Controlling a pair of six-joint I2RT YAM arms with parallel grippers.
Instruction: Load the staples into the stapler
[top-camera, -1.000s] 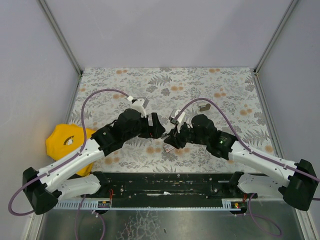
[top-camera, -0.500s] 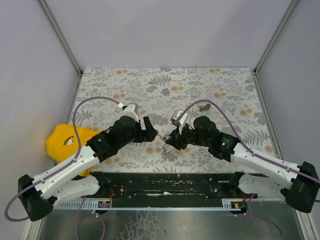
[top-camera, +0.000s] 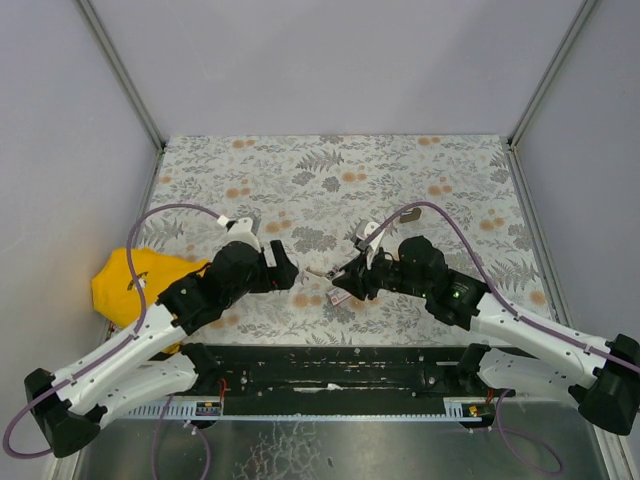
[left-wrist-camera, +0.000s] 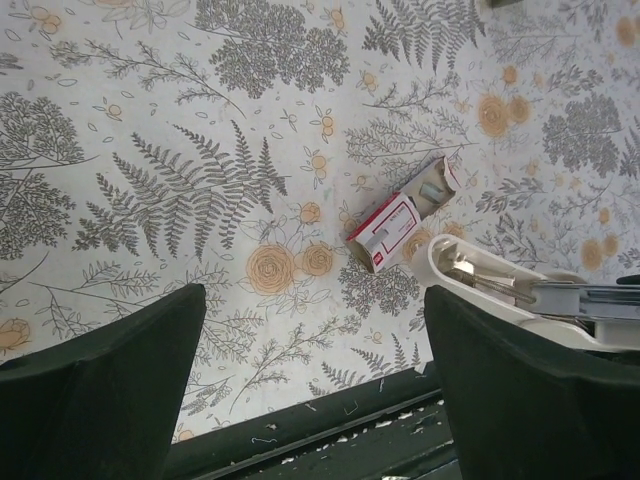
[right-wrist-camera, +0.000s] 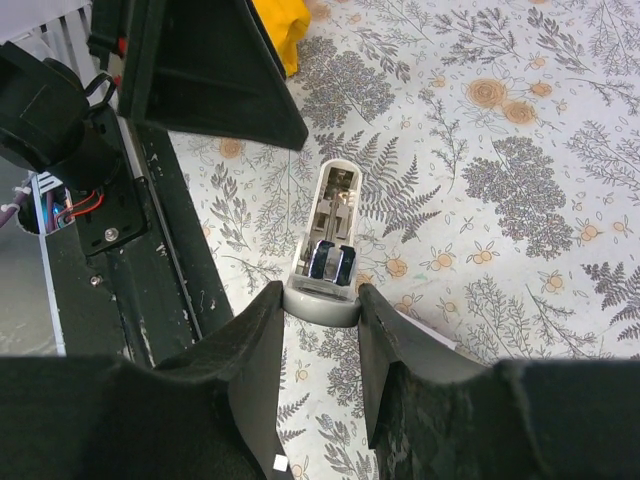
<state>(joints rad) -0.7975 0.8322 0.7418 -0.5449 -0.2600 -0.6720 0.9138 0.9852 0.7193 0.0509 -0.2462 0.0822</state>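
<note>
The left gripper (left-wrist-camera: 315, 340) has drawn back, spread wide and empty, from the stapler (right-wrist-camera: 330, 235) pinched in the right gripper (right-wrist-camera: 320, 310) (already opened up), so the staples (left-wrist-camera: 403, 215), lying on the table (left-wrist-camera: 200, 120) just beside it, likely get fetched next.

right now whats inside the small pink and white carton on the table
A grey inner tray shows at the open end of the pink-and-white carton; its sleeve hides the rest.
</note>
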